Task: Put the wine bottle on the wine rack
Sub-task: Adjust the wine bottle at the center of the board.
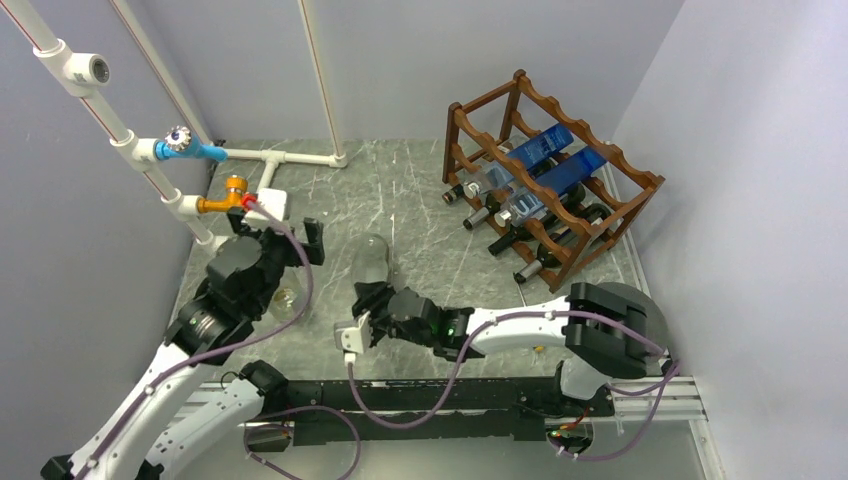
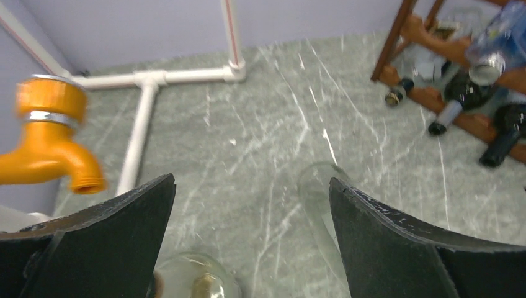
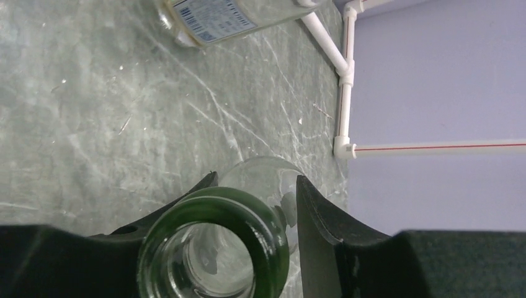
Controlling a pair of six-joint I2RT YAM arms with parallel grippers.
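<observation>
Lavender walls close in a grey-green marbled table (image 1: 400, 200), with white plastic pipes (image 1: 285, 157) running up the left side and along the back. The pipes carry one blue valve (image 1: 190, 148) and one orange tap (image 2: 49, 143). One wine rack (image 1: 457, 140), dark reddish-brown with wavy rails, stands at the far right of the table. Two blue-bodied bottles (image 1: 548, 145) lie on its upper tier, and about four dark necks (image 1: 545, 262) poke out of the lower tier toward the arms. Two clear glass bottles are off the rack, near the middle and left of the table. One of them, the wine bottle (image 1: 370, 258), is well apart from the rack. Its neck sits between the fingers of the right gripper (image 1: 372, 292), which are drawn in narrow and pressed against the glass on both sides. The right wrist view looks straight down its green-tinted mouth. Its body points away from the arm, and I cannot tell whether it rests on the table or is lifted off it. The second clear bottle (image 3: 211, 18) has a printed label, stands upright farther left and sits partly under the left arm. The left gripper (image 2: 251, 186) hangs above it with its two dark fingers spread as wide as they go, holding nothing.
</observation>
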